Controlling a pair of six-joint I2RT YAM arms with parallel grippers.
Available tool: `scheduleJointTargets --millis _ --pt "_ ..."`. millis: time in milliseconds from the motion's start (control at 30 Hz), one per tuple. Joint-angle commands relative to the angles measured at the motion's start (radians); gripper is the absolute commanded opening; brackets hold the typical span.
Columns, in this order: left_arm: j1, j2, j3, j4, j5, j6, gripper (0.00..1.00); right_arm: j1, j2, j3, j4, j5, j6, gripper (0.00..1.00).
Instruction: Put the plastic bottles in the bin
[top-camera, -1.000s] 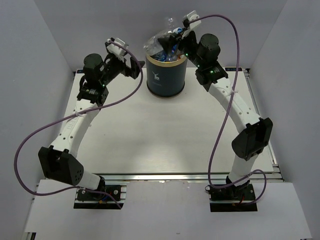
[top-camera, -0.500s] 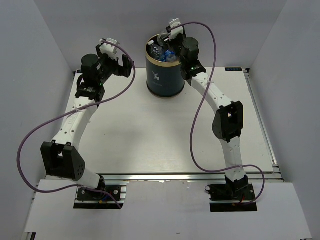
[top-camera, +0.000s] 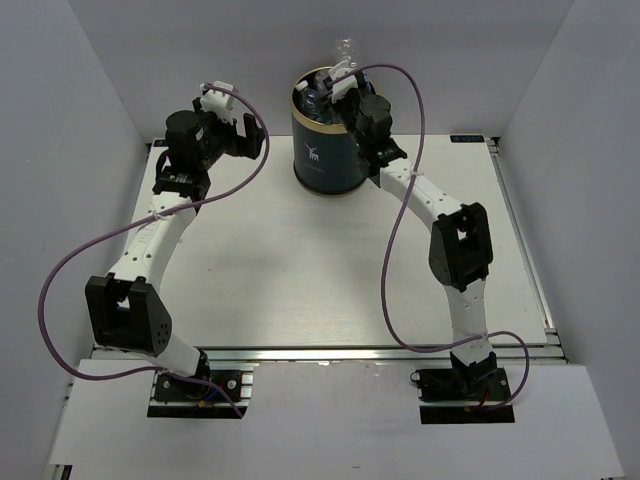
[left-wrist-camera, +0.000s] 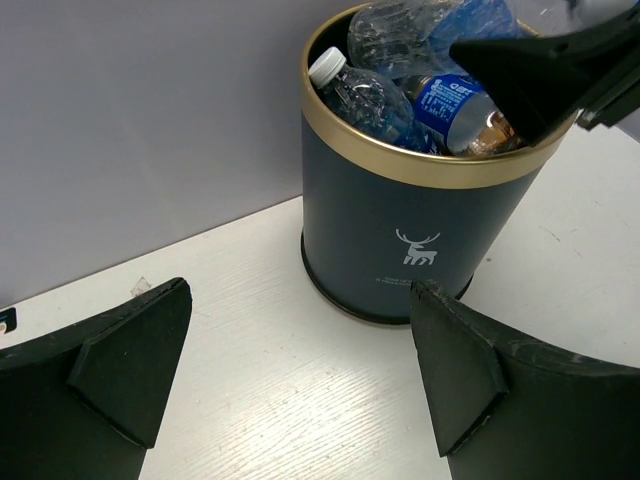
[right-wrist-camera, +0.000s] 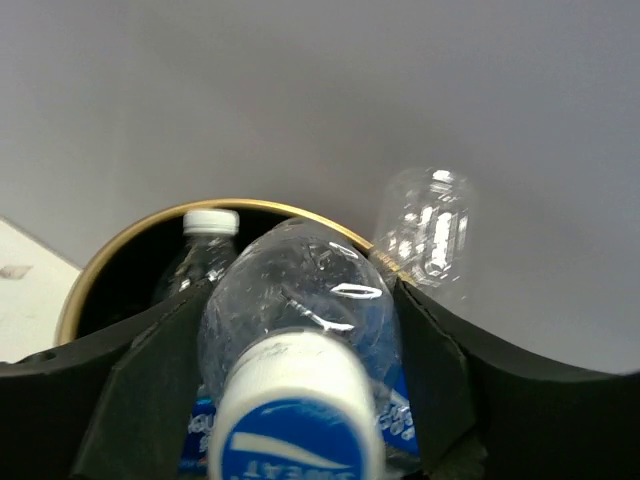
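The navy bin (top-camera: 325, 160) with a gold rim stands at the back of the table, filled with several clear plastic bottles (left-wrist-camera: 400, 85) with blue labels. My right gripper (top-camera: 335, 88) hovers over the bin's mouth. Its jaws stand apart around a clear bottle with a white-and-blue cap (right-wrist-camera: 300, 300), which looks blurred and loose between the fingers (right-wrist-camera: 435, 370). Beyond the gold rim (right-wrist-camera: 110, 262), the rounded bottom of another clear bottle (right-wrist-camera: 430, 235) sticks up. My left gripper (top-camera: 250, 140) hangs left of the bin (left-wrist-camera: 420, 230), wide open and holding nothing (left-wrist-camera: 300, 295).
White walls close in the table on the back and both sides, with the bin close to the back wall. Purple cables loop from both arms over the tabletop (top-camera: 300, 270). A silver rail (top-camera: 350, 352) runs along the near edge.
My right arm sank lower over the bin's mouth, carrying the bottle, and its jaws have widened. The left gripper stayed open, almost still.
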Motion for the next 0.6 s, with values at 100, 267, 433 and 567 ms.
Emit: scheduleJointTargets --millis 100,267,433,567 --pt "0.003 -0.056 -0.014 -0.017 0.026 0.007 0.98 0.013 -0.099 -0.063 -0.02 -0.001 0.019 0.87" --pt "0.003 -0.063 0.006 -0.017 0.016 -0.011 0.98 0.019 -0.182 -0.094 -0.042 -0.029 0.052 0.89" --pt "0.003 -0.064 0.034 -0.069 -0.002 -0.066 0.98 0.02 -0.223 -0.065 -0.117 0.004 0.069 0.89" --pt "0.005 -0.073 0.073 -0.137 -0.077 -0.112 0.98 0.02 -0.283 -0.089 -0.146 -0.024 0.082 0.89"
